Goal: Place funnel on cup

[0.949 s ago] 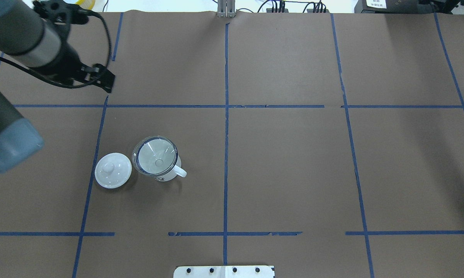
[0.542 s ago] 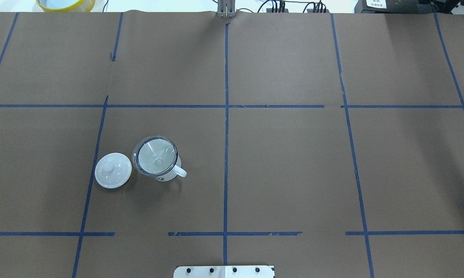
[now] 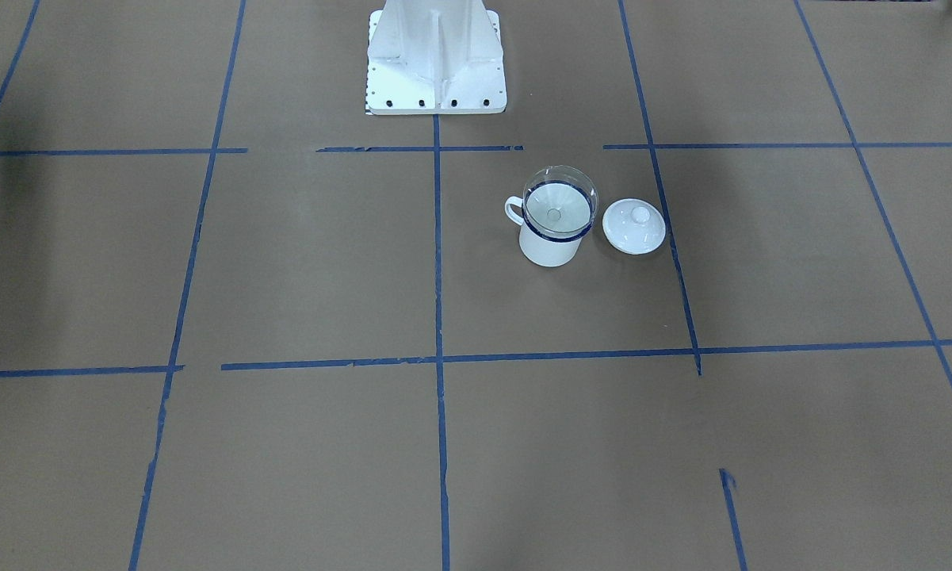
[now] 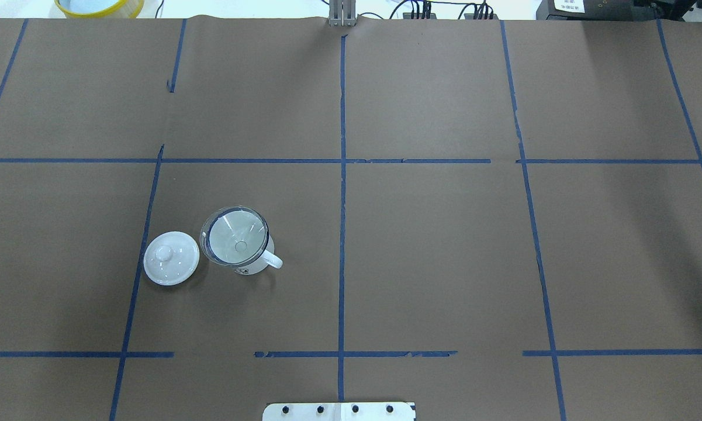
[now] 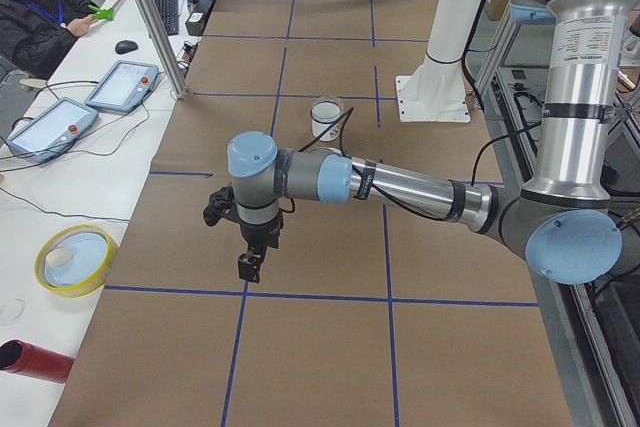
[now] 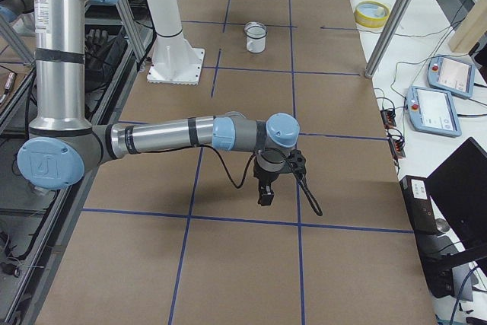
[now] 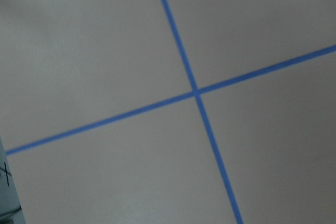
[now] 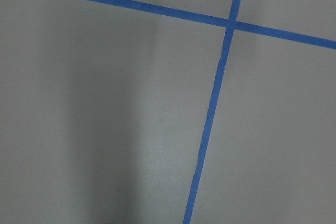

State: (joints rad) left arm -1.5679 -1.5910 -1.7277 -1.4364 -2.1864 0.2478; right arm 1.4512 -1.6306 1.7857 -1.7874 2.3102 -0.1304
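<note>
The clear funnel [image 4: 237, 235] sits in the mouth of the white cup [image 4: 256, 266] with the dark blue rim, on the table's left half. Both also show in the front-facing view, the funnel [image 3: 560, 200] on the cup [image 3: 549, 247]. No gripper is near them. My left gripper [image 5: 247, 267] shows only in the exterior left view, hanging over bare paper far from the cup [image 5: 325, 117]. My right gripper [image 6: 264, 195] shows in the exterior right view and at the top edge of the exterior left view, likewise far from the cup [image 6: 256, 37]. I cannot tell if either is open or shut. Both wrist views show only brown paper and blue tape, but for a strip of the side table with dark cables in the left one.
A round white knobbed lid [image 4: 171, 258] lies on the table just left of the cup. The robot's white base [image 3: 436, 63] stands behind. A yellow-rimmed bowl [image 5: 75, 259], a red cylinder [image 5: 35, 362] and tablets lie on the side table, where an operator [image 5: 40, 7] sits.
My left arm has withdrawn out of the overhead view's upper left. The funnel, cup and lid have not moved.
</note>
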